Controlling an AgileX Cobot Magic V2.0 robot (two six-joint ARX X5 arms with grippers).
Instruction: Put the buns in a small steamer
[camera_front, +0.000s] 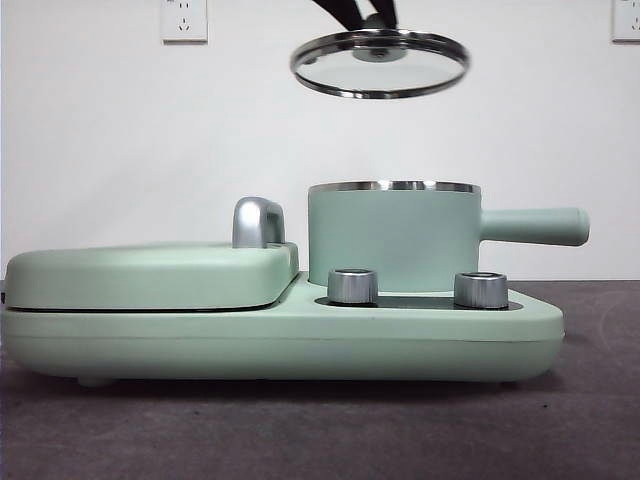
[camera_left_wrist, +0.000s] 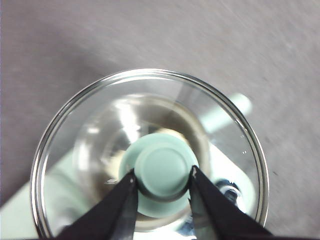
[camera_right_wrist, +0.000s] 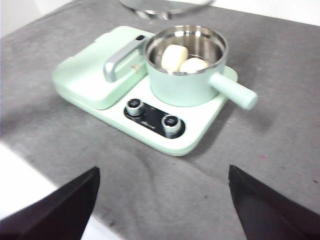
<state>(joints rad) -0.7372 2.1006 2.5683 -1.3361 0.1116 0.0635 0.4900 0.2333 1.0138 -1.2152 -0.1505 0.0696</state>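
Pointing right: small steamer (camera_front: 395, 238) handle (camera_front: 533, 226).

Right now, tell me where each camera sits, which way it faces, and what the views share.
Front view: low at table height, looking level at the small steamer; the left hand hangs the glass lid above it.
Left wrist view: straight down on the lid; own jaws clamp its green knob.
Right wrist view: high, set back, looking down at both buns in the steamer; own open jaws at the bottom edge.
Shared: all three show lid and steamer.
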